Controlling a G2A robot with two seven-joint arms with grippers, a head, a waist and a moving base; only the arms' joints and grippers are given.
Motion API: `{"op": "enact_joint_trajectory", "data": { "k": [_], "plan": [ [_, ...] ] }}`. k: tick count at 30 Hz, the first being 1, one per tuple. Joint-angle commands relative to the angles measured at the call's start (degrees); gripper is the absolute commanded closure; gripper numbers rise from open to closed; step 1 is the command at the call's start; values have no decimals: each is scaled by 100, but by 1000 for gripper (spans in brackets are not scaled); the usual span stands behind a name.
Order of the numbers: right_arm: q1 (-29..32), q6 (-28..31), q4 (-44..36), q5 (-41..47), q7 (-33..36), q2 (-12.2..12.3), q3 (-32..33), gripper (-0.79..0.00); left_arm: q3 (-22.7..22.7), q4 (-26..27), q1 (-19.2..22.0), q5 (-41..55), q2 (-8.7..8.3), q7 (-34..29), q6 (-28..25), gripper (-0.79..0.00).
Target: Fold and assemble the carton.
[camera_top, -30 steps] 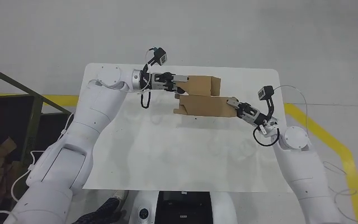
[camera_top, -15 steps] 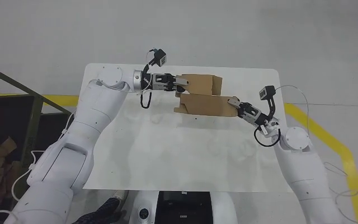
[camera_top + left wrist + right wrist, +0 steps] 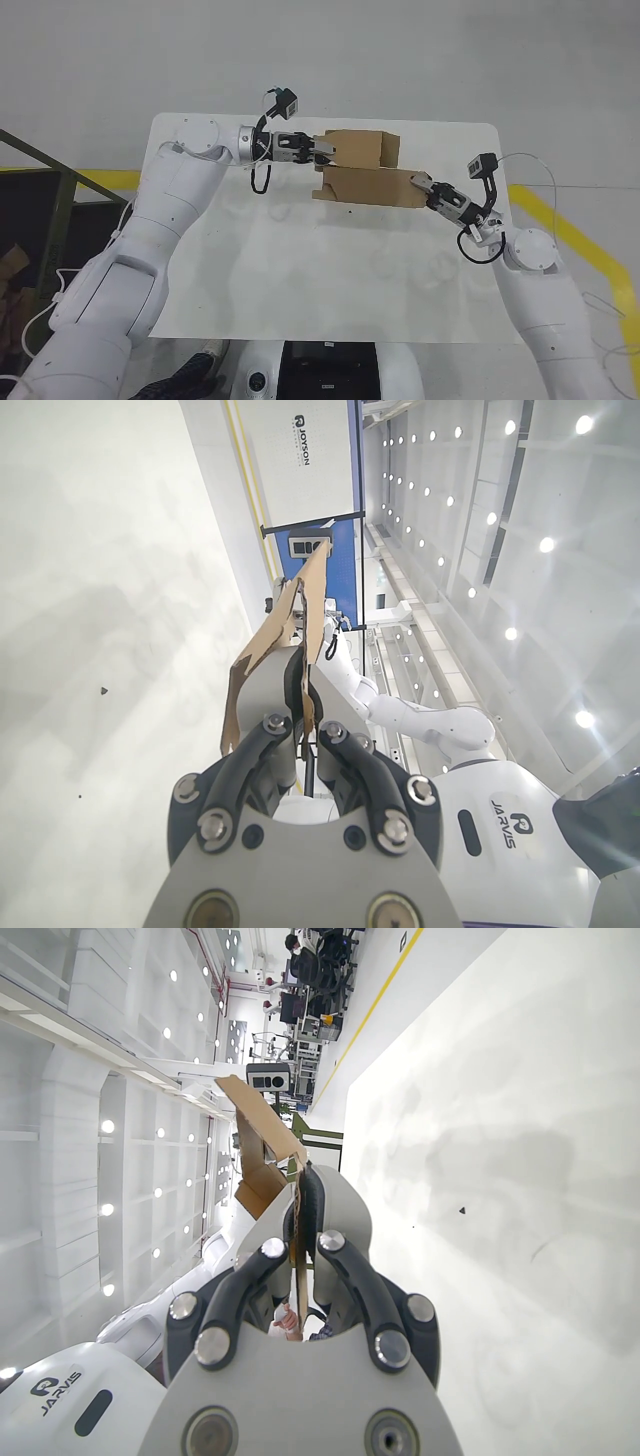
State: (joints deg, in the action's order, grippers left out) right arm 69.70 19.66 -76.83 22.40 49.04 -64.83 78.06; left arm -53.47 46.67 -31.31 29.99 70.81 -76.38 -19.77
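Note:
A brown cardboard carton [image 3: 365, 168] hangs above the far half of the white table [image 3: 300, 270], held between both arms. My left gripper [image 3: 325, 152] is shut on its left end, on the rear panel. My right gripper [image 3: 420, 184] is shut on the right end of the front panel. In the left wrist view the left gripper [image 3: 304, 680] pinches a cardboard edge, and the carton [image 3: 280, 625] stretches away as two panels parted in a narrow V. In the right wrist view the right gripper [image 3: 301, 1198] clamps a thin cardboard edge, and the carton [image 3: 260, 1138] opens beyond it.
A dark green metal frame [image 3: 40, 190] stands off the table's left side. A yellow floor line [image 3: 575, 235] runs past the right side. A small dark speck [image 3: 462, 1210] lies on the tabletop.
The carton has shifted slightly to the right with both grippers still holding it. The right arm has drawn back a little toward the right.

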Motion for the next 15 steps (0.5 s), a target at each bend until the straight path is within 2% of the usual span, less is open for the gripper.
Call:
{"op": "enact_joint_trajectory", "data": {
  "k": [1,10,15],
  "plan": [
    [-16,-71,48,45,-75,5,50,-785,-3,13,1,-1,2,-44,-4,0],
    [-185,-56,356,28,-280,52,348,-785,0,67,3,-132,-6,-230,-2,0],
    [-244,44,271,131,-141,75,456,-785,32,128,-31,-116,10,-330,-19,0]
  ]
}}
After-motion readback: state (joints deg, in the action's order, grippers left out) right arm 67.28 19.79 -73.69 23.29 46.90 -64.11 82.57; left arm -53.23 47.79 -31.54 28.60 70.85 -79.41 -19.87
